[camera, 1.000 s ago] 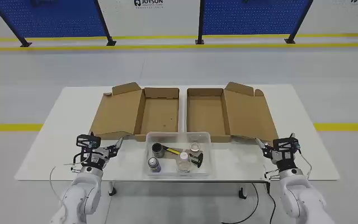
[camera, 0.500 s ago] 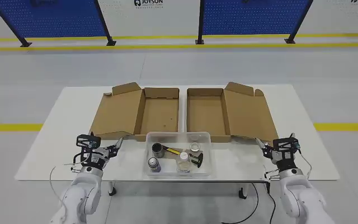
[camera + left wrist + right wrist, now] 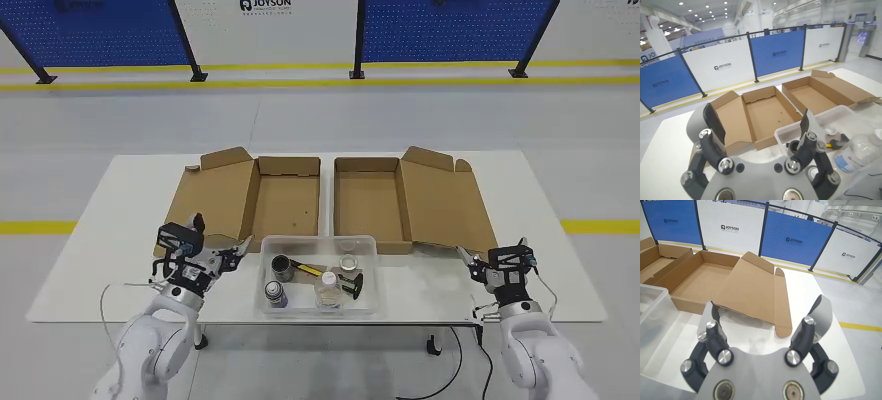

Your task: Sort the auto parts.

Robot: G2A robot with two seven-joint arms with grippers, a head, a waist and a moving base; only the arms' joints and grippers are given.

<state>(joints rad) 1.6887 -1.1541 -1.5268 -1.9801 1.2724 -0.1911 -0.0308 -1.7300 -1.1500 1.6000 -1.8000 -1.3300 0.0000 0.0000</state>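
Top view, wht table (image 3: pixel 105 240), bin (image 3: pixel 320 238), blue panels (image 3: pixel 460 25)

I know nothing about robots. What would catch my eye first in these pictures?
Two open cardboard boxes lie side by side in the middle of a white table, both empty. In front of them stands a clear bin holding small parts. The left gripper hangs open by the bin's left end, and the right gripper is open over the table's right front corner.

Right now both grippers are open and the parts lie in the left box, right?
No. The parts lie in the clear bin, not the left box, per the top view. The left gripper and right gripper are open.
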